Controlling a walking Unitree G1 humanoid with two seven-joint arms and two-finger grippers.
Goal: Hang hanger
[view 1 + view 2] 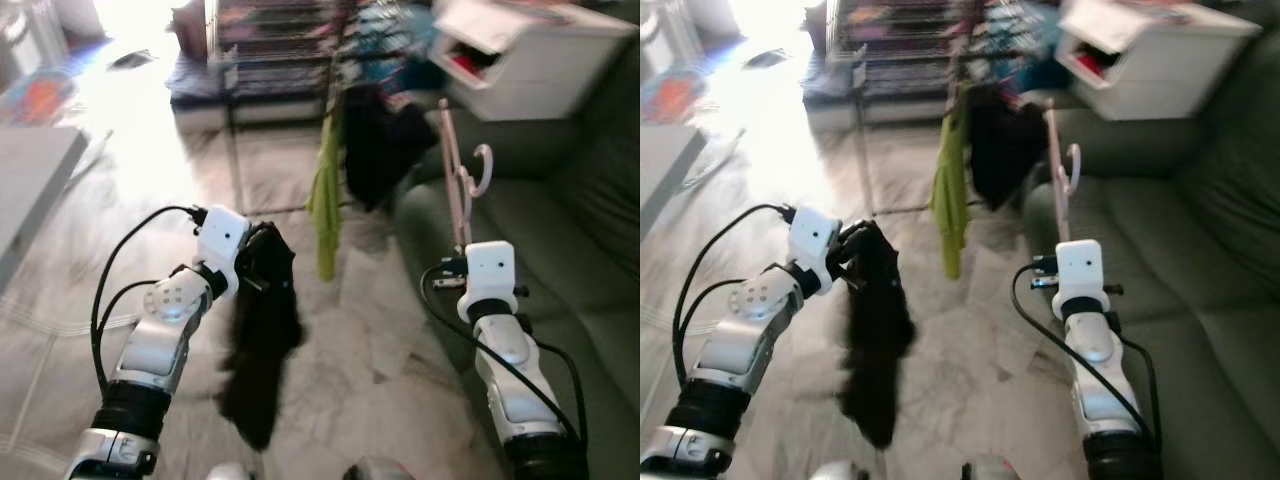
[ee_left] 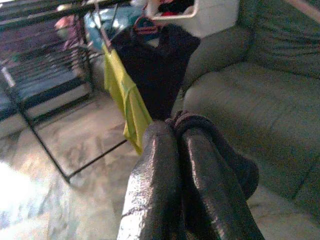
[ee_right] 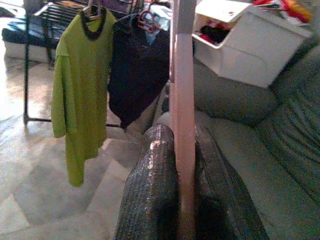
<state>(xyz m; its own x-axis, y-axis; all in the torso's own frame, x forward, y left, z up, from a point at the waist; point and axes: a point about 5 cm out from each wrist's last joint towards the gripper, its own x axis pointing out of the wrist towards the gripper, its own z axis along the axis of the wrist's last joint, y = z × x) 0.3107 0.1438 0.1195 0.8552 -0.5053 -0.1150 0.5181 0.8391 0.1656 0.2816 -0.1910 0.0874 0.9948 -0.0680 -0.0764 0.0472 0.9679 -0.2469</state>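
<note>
Right gripper (image 3: 182, 165) clamps pink hanger (image 1: 458, 175); left gripper (image 2: 182, 165) pinches black garment (image 1: 258, 340). Keep hook upright, approach drying rack (image 3: 35, 30).

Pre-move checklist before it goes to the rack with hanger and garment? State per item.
1. Right gripper shut on pink hanger: ok.
2. Left gripper shut on black garment: ok.
3. Garment on the hanger: not ok, they are apart.
4. Drying rack ahead, in view: ok.
5. Free rail space beside green shirt and dark shirt: cannot tell.
</note>
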